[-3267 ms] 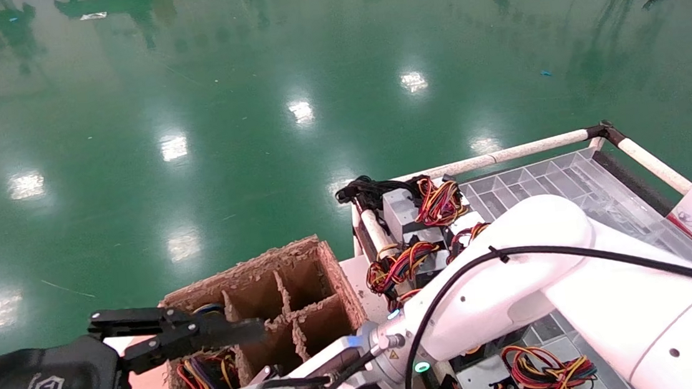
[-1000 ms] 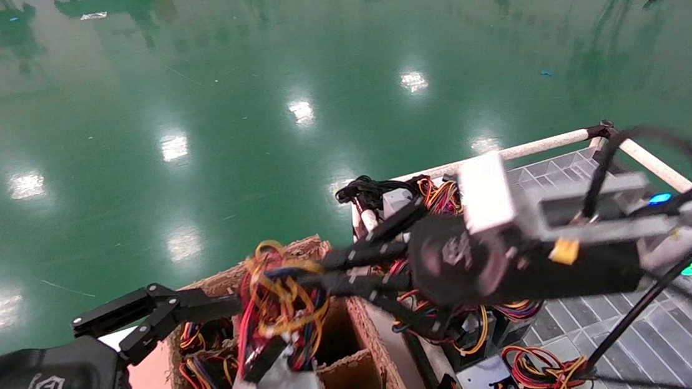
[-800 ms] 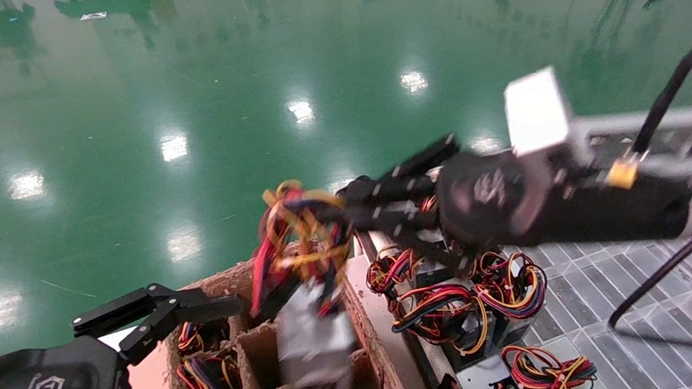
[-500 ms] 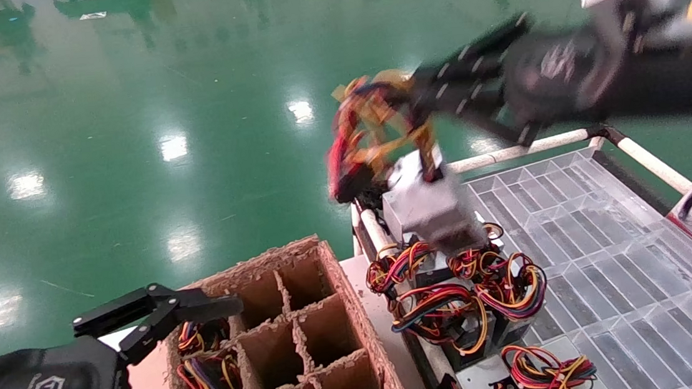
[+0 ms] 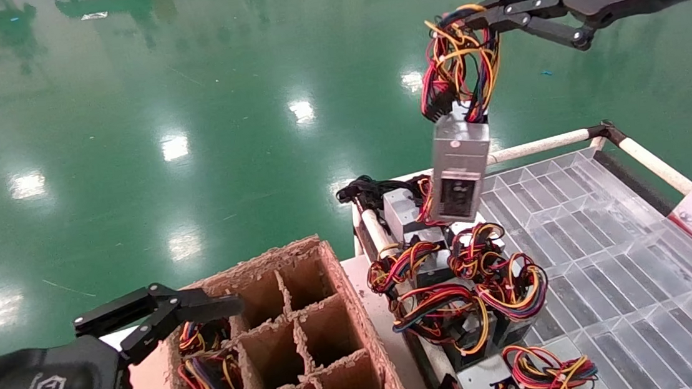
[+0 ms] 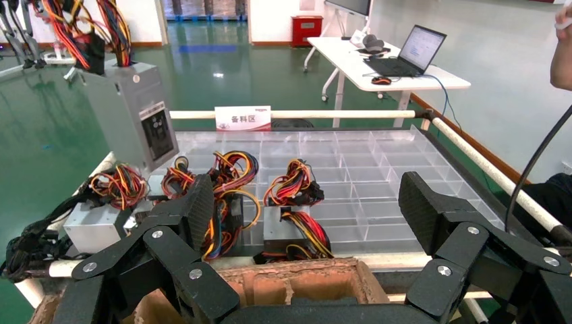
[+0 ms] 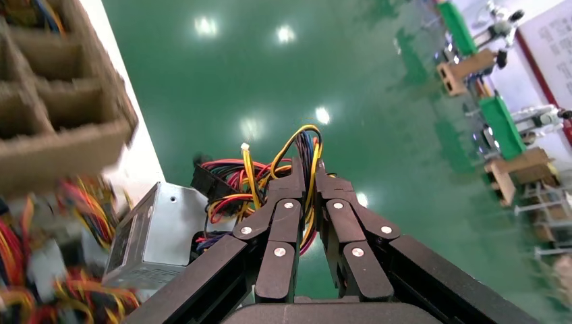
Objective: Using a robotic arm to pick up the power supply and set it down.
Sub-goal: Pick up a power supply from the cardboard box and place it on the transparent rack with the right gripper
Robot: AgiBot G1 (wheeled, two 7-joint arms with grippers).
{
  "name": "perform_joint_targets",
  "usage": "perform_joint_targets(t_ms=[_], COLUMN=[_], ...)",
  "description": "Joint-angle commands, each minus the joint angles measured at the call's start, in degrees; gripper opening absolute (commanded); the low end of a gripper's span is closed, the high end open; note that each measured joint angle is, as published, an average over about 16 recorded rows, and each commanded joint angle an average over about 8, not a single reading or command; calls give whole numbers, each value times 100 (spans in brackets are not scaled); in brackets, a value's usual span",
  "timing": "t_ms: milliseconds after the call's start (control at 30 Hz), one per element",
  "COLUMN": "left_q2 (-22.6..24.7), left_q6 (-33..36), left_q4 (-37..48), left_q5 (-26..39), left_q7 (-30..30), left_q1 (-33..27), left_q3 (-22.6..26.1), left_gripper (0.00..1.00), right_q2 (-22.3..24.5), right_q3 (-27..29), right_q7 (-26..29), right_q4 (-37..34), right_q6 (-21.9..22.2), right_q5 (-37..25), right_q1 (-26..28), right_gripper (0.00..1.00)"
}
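The grey metal power supply (image 5: 459,169) hangs in the air by its red, yellow and black wires (image 5: 460,62), high above the clear tray. My right gripper (image 5: 473,19) is shut on that wire bunch at the top right of the head view; the right wrist view shows the wires (image 7: 307,152) pinched between the fingers and the box (image 7: 148,233) dangling below. The left wrist view catches the hanging box (image 6: 131,115) at its upper left. My left gripper (image 5: 162,314) stays low at the left, open and empty, beside the cardboard box.
A brown cardboard divider box (image 5: 327,265) holds wired units in its left cells. Several more power supplies with wire bundles (image 5: 454,285) sit along the near-left side of the clear compartment tray (image 5: 582,249), which has white rails (image 5: 536,146). Green floor lies beyond.
My right gripper pulled the power supply up out of the cardboard box, swung it right and raised it high over the tray. The left gripper stayed put.
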Motion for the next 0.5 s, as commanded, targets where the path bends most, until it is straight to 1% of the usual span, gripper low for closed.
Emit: perform_joint_targets(t_ms=[33, 133, 233, 400, 500], left_q2=[0, 0, 0, -1, -1], left_q6=[0, 0, 0, -1, -1], left_q4=[0, 0, 0, 0, 0], left_q5=[0, 0, -1, -1, -1], left_q7=[0, 0, 0, 1, 1], left_q1=[0, 0, 0, 0, 0], left_q3=[0, 1, 1, 2, 2], left_gripper=[100, 100, 100, 100, 100], right_q2=[-140, -358, -565, -858, -999], right_q3=[-121, -269, -427, -663, -749], right_q7=[-133, -325, -540, -931, -1063], right_q4=[-179, -383, -562, -827, -994], right_q6=[43, 206, 476, 1124, 1514], right_q5=[-222, -475, -741, -1140, -1287], right_q1=[167, 280, 334, 311, 248], right_gripper=[0, 0, 0, 0, 0])
